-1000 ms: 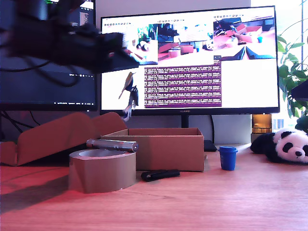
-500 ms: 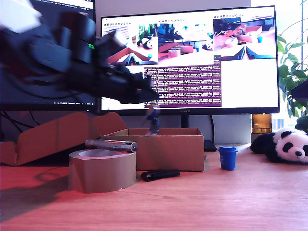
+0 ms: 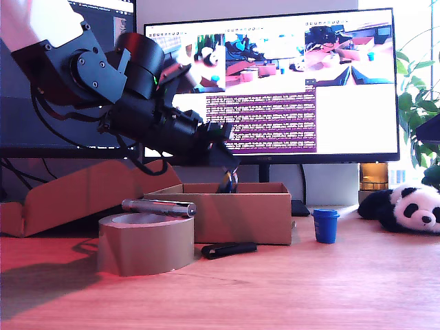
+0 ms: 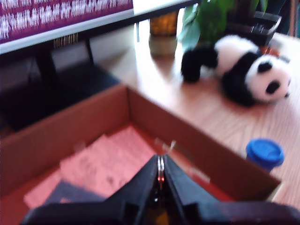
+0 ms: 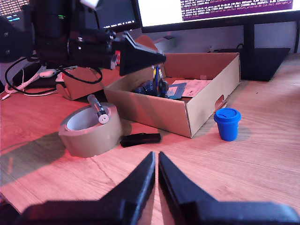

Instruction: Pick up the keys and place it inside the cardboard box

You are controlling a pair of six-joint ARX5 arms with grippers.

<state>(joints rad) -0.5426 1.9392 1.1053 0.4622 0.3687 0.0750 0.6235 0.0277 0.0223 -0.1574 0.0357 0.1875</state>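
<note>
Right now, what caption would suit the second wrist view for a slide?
First gripper dangles the keys over the open box, beside a tape roll and blue cup.

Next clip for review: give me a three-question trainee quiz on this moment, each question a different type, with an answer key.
1. True or false: the keys hang from my first gripper over the open cardboard box.
2. Multiple choice: the silver tube lies on
A. the tape roll
B. the blue cup
C. the toy panda
3. Fill in: in the exterior view, the flat black stick lies on the table in front of the ____.

Key: 1 true, with my first gripper shut on the keys; 2 A; 3 cardboard box. My second gripper holds nothing, its fingers nearly together.
</note>
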